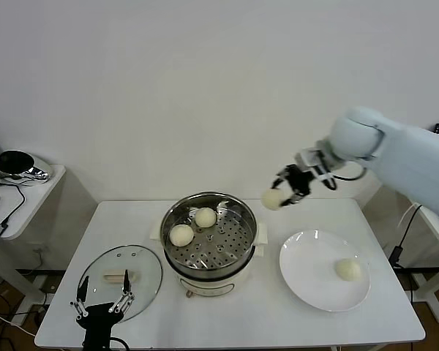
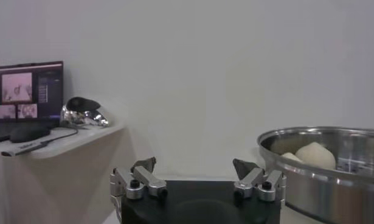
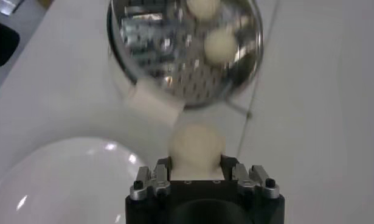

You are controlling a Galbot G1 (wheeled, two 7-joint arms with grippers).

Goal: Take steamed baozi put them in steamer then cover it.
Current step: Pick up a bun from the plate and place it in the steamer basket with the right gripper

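My right gripper is shut on a cream-white baozi, held in the air just right of the steamer and above the table. From the right wrist, the held baozi fills the gap between the fingers, with the steamer beyond it. Two baozi lie on the perforated tray inside the steel pot. One more baozi rests on the white plate. The glass cover lies flat on the table at front left. Near it, my left gripper stands open and empty.
A side table at far left carries a shiny metal object and cables. In the left wrist view a monitor stands on that side table. The white table's front edge lies close to the left gripper.
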